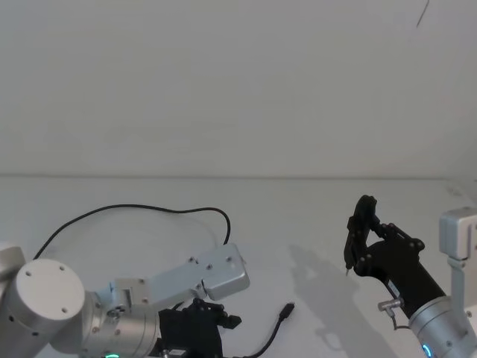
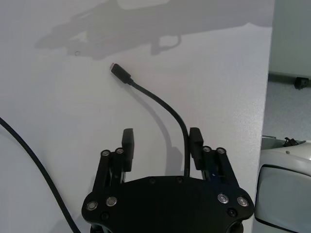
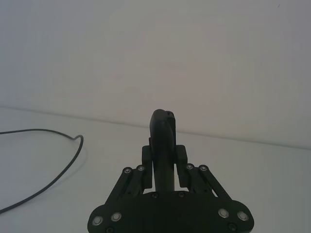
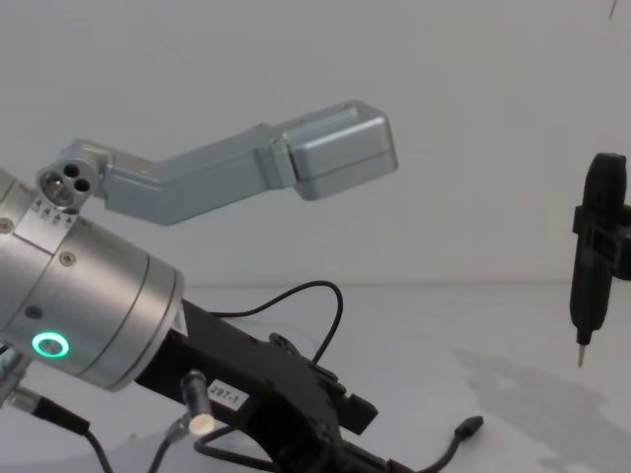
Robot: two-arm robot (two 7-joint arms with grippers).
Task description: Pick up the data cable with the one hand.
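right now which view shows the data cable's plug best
The left wrist view: the data cable's plug lies on the table, cord running back between the left gripper's open fingers. Head and chest views show it small; the right wrist view catches a loop of cord.

Left gripper (image 2: pixel 162 138) black, 2 fingers (image 2: pixel 128 141), white "297-1" label (image 4: pixel 226 397); silver wrist cylinder (image 4: pixel 94 301), green ring light (image 4: pixel 49 345).

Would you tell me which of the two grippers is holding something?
The right gripper: it is shut on a slim black tool with a metal tip. The left gripper is open, the data cable passing between its fingers ungripped.
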